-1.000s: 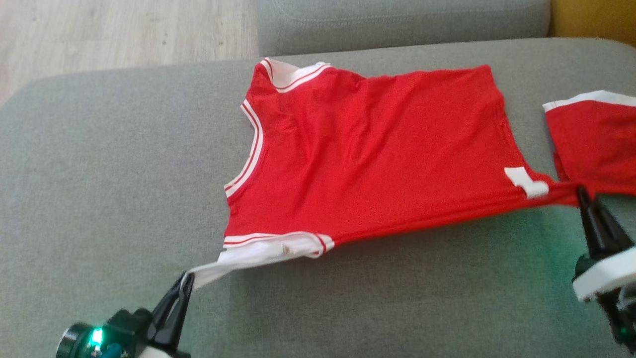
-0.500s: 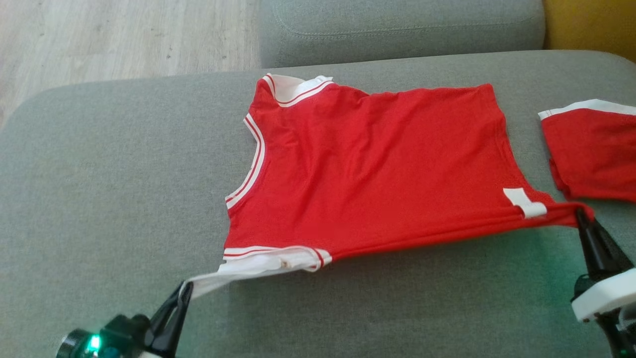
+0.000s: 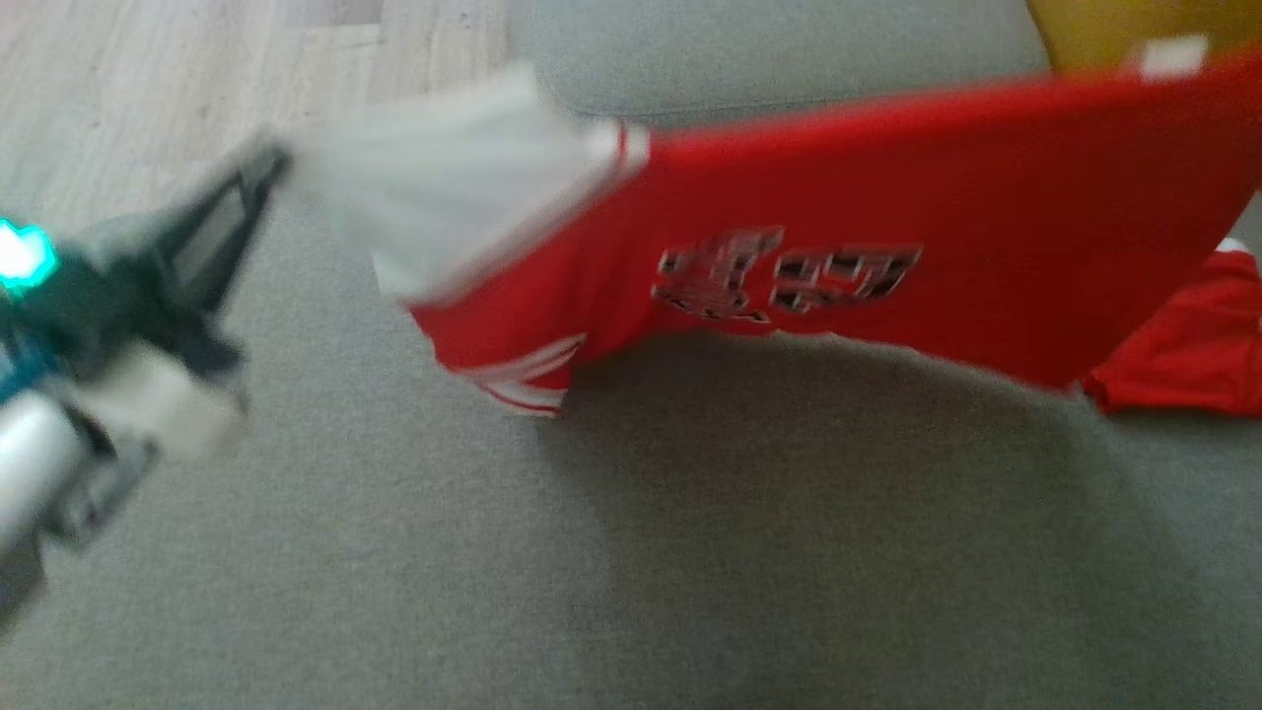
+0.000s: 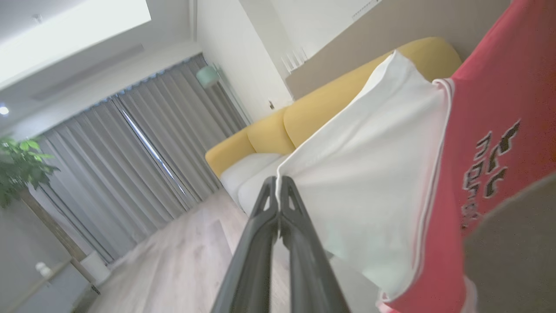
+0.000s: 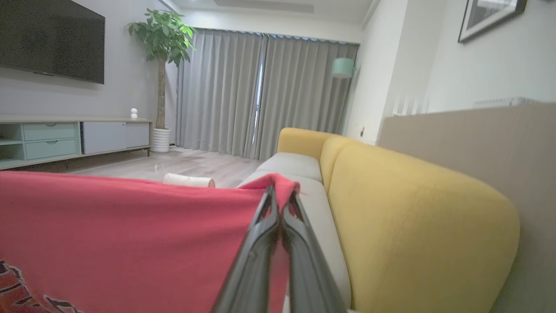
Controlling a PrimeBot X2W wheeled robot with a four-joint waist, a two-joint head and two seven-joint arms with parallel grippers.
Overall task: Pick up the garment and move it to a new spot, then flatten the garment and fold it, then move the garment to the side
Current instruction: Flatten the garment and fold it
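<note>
garment [image 3: 887, 227] lifted, left fingers [image 4: 257, 243] and right fingers [image 5: 257, 252] clamped on it

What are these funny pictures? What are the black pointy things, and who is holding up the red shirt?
It's a robot with two arms. Each arm ends in two long dark fingers that pinch like tongs. One picture comes from a camera on its head, looking down at a grey sofa; that one is blurry. The other two come from small cameras on its wrists, looking along the fingers. The left fingers are pinched shut on the white end of the shirt. The right fingers are pinched shut on a red corner. Together they hold it up, stretched over the sofa. Another red cloth lies on the sofa.
</note>
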